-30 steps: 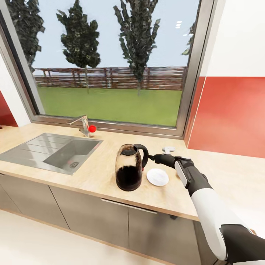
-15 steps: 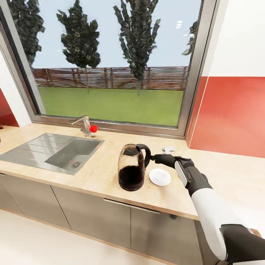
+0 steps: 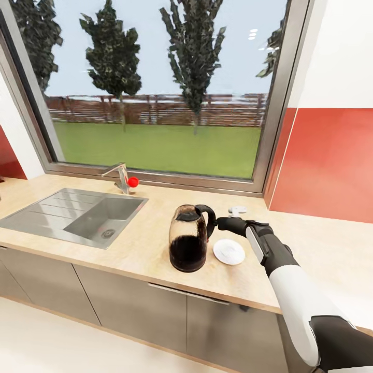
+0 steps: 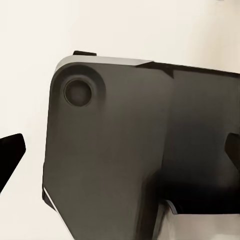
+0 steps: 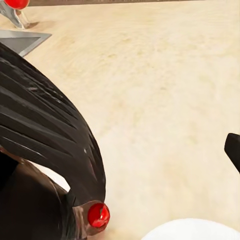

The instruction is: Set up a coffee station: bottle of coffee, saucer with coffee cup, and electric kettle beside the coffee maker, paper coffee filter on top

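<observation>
**Right gripper at the kettle handle, saucer beside it**

From the head camera I see the kettle (image 3: 188,243) standing upright on the countertop (image 3: 145,243), right of the sink (image 3: 72,215) and close to the near edge. Its glass body is dark in the lower half, and its black loop handle faces right. My right gripper (image 3: 216,224) reaches in from the right at the level of that handle, its tip meeting the handle's outer curve. I cannot tell from these views whether its fingers are spread or closed on the handle; the black parts merge together.

The saucer (image 3: 229,252) lies flat on the countertop just right of the kettle's base, under my right forearm and apart from the kettle. A small white object (image 3: 238,210) sits farther back near the window sill (image 3: 155,176); it is too small to identify. The tap (image 3: 120,176) with its red knob stands at the far side of the sink.

In the right wrist camera the kettle's dark ribbed handle (image 5: 45,150) looms large, with a small red switch (image 5: 98,214) at its foot. One black fingertip (image 5: 233,150) shows at the frame edge, and the white rim of the saucer (image 5: 190,231) lies close by on the wood.

The left wrist camera looks at a dark grey panel (image 4: 125,150) against a pale floor, with black fingertips (image 4: 10,150) at either edge, set wide apart.
</observation>
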Controlling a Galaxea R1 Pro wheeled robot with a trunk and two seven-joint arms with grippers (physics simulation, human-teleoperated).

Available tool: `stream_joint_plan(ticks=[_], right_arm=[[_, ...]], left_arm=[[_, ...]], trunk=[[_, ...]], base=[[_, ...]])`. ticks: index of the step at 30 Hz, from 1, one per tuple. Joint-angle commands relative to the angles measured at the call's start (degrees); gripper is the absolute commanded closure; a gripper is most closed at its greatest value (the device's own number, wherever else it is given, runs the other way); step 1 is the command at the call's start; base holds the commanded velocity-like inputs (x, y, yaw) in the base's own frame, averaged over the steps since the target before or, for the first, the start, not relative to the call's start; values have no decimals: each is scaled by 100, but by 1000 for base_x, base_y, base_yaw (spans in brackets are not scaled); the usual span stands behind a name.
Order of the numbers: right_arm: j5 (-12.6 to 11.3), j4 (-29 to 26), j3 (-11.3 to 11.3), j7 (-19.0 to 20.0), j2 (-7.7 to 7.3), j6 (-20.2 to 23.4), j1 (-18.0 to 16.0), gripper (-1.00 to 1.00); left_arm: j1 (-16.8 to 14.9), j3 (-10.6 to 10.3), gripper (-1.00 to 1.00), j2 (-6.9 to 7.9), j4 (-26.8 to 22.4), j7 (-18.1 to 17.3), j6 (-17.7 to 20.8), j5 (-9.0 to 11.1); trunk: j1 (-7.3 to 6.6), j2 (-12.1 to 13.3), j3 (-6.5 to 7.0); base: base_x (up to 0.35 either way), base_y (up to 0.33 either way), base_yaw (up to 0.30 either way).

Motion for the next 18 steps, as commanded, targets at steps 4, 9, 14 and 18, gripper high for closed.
stream_joint_plan(ticks=[4,9,14,18], right_arm=[[-45,-7,-3,-3,0,38,-3,-100],[-45,-7,-2,-2,0,41,-3,-100],[-46,-6,-5,-2,0,41,-3,-100],[-47,-7,-6,-2,0,41,-3,-100]], left_arm=[[1,36,-100,-3,-5,-4,-9,18],[-2,40,-100,-3,-5,-4,-9,18],[-1,36,-100,-3,-5,-4,-9,18],[-2,32,-100,-3,-5,-4,-9,18]], trunk=[[1,-5,-6],[1,-5,-6],[1,-5,-6],[1,-5,-6]], base=[[0,0,0],[0,1,0],[0,41,0],[0,8,0]])
